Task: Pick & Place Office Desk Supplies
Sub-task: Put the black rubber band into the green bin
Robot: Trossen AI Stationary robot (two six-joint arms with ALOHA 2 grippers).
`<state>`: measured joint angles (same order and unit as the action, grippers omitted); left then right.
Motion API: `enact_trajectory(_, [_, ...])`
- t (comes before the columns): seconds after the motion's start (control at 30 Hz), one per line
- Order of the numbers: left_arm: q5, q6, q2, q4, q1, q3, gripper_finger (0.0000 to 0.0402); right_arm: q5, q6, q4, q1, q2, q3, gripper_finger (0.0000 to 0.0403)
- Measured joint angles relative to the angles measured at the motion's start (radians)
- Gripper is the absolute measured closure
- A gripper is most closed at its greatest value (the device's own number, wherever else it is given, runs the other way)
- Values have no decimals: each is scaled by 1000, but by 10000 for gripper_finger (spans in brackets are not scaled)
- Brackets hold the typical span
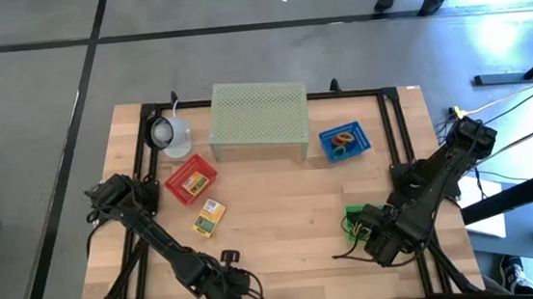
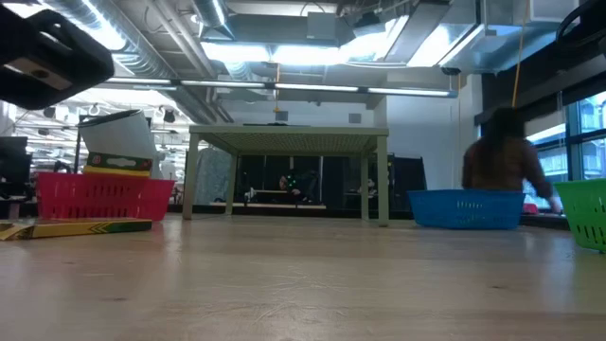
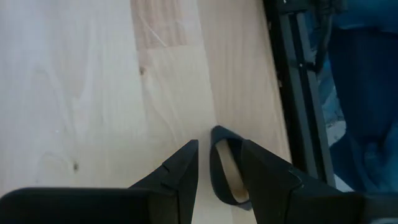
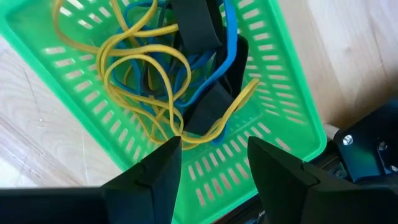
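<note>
Overhead layout of the wooden surface (image 1: 281, 206): the left tool (image 3: 217, 163) rests low at about 7 o'clock, its fingers parted narrowly with a black loop (image 3: 225, 168) standing between them, though whether they grip it cannot be told; the right tool (image 4: 213, 158) hangs at about 4 o'clock, about half open and holding nothing, just over a green basket (image 4: 283, 74) of yellow (image 4: 134, 56), blue (image 4: 231, 37) and black bands (image 4: 198, 22). A red basket (image 1: 191, 179) carrying a yellow packet (image 1: 194, 185) sits at 10 o'clock, a second yellow packet (image 1: 209, 217) lies loose just beside it toward 8 o'clock, a blue basket (image 1: 345, 143) of coloured loops sits at 1 o'clock, and the pale green perforated stand (image 1: 258, 119) fills 12 o'clock.
</note>
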<state>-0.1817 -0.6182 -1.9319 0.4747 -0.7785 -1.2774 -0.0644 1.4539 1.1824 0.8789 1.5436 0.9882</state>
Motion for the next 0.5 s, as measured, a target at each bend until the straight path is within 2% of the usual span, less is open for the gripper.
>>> enact_trajectory(0.33, [3,-37,-27,21,1,0,285,-33,-1,-1,0,0,0,215])
enact_trajectory(0.5, [49,-50,-51,6,2,0,285,-33,-1,-2,0,0,0,215])
